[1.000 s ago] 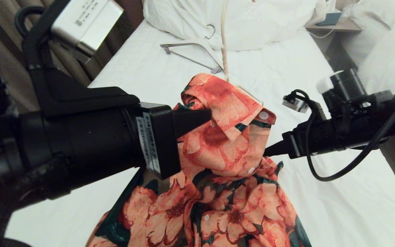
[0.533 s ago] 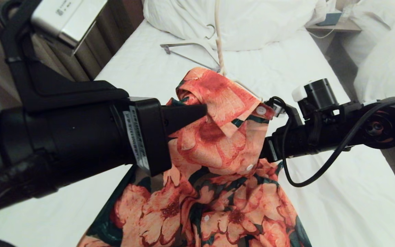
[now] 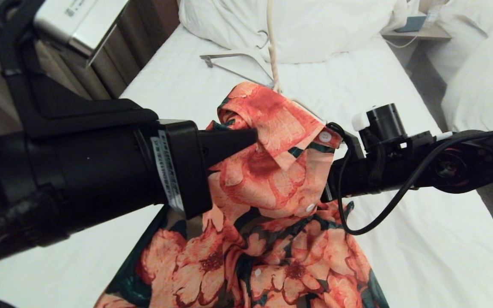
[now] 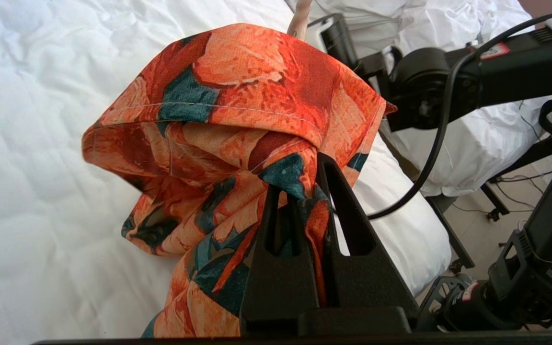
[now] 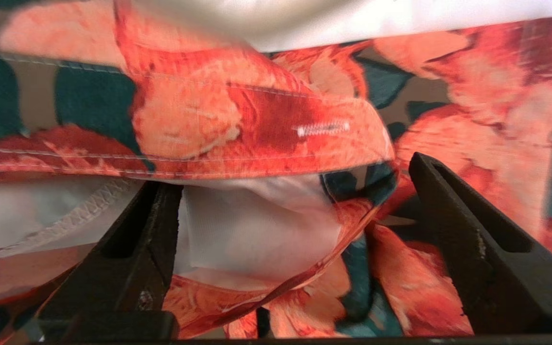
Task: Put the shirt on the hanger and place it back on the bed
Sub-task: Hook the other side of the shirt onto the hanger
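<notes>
Holding the shirt (image 3: 272, 171) up off the bed (image 3: 422, 256) by its collar area: left gripper (image 4: 304, 191) is clamped tight on a fold of fabric just under the collar, jaws fully closed on cloth. Right gripper (image 5: 295, 215) sits at the opposite side of the collar with jaws spread wide, a bit of collar edge and white lining between them but nothing pinched; I'd call it empty. Upper shirt is bunched and raised between the two arms, lower part pooled on the sheet toward the near edge. A cream cord or rod (image 3: 272, 47) runs down from above into the top of the collar; likely part of the hanger, but I can't confirm it, or how far it's seated inside the shoulders. A second hanger (image 3: 238, 64) lies unused on the sheet near the pillow (image 3: 315, 30). Progress estimate: mid-task. Shirt lifted and collar opened up, but the shoulders aren't visibly draped over any hanger. Left: seat the hanger in both shoulders, straighten the collar, lay it back flat on the bed.
</notes>
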Controlling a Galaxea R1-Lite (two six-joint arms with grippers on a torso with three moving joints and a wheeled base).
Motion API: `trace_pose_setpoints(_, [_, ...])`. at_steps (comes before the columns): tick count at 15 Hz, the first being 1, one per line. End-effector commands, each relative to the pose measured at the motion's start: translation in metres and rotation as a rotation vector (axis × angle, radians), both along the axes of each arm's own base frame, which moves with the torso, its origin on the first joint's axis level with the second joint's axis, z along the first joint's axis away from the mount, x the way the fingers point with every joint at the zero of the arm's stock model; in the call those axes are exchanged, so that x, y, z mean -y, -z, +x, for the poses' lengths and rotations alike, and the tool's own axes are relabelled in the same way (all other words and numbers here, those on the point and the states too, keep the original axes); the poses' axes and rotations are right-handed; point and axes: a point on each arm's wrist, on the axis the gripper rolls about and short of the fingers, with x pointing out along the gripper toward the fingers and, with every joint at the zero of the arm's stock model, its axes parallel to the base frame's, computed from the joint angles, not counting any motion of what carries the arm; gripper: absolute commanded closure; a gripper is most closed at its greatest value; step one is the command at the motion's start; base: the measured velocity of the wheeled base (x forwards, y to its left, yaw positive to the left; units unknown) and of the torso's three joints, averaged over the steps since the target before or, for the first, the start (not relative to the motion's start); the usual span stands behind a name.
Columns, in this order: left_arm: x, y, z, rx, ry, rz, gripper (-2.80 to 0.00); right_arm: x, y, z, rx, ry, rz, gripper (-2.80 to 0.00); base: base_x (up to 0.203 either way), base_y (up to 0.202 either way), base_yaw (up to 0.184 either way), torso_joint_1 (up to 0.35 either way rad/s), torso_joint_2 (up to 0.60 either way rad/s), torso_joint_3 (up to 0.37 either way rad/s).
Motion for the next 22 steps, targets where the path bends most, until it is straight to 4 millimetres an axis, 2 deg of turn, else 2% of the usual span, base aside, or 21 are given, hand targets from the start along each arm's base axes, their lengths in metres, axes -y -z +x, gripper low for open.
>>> trace_pose_setpoints(1, [0.0,0.0,0.0,0.0,-0.002,-0.003,0.0,-0.007,0.008,0.001,-0.021,-0.016,-0.009,-2.8,0.0,0.0,0.0,0.0,0.0,0.0])
trace_pose_setpoints(2, [0.0,0.0,0.0,0.0,-0.003,-0.003,0.0,-0.009,0.009,0.0,-0.022,-0.023,-0.01,0.0,0.0,0.0,0.0,0.0,0.0,0.0])
trace_pose_setpoints(10, [0.0,0.0,0.001,0.001,-0.008,-0.004,0.0,-0.012,0.0,0.004,-0.057,0.061,0.115,0.0,0.0,0.0,0.0,0.0,0.0,0.0])
trace_pose_setpoints(14, [0.001,-0.001,0.002,-0.001,-0.005,-0.004,0.0,0.012,-0.004,0.019,-0.056,0.209,0.165,0.0,0.0,0.0,0.0,0.0,0.0,0.0])
trace_pose_setpoints(18, [0.002,-0.001,0.002,-0.007,-0.001,-0.007,0.0,0.029,-0.007,0.025,-0.044,0.262,0.173,0.0,0.0,0.0,0.0,0.0,0.0,0.0])
trace_pose_setpoints(22, [0.013,0.005,-0.001,-0.041,0.032,0.001,0.0,0.045,-0.019,0.031,-0.023,0.32,0.205,0.0,0.0,0.0,0.0,0.0,0.0,0.0])
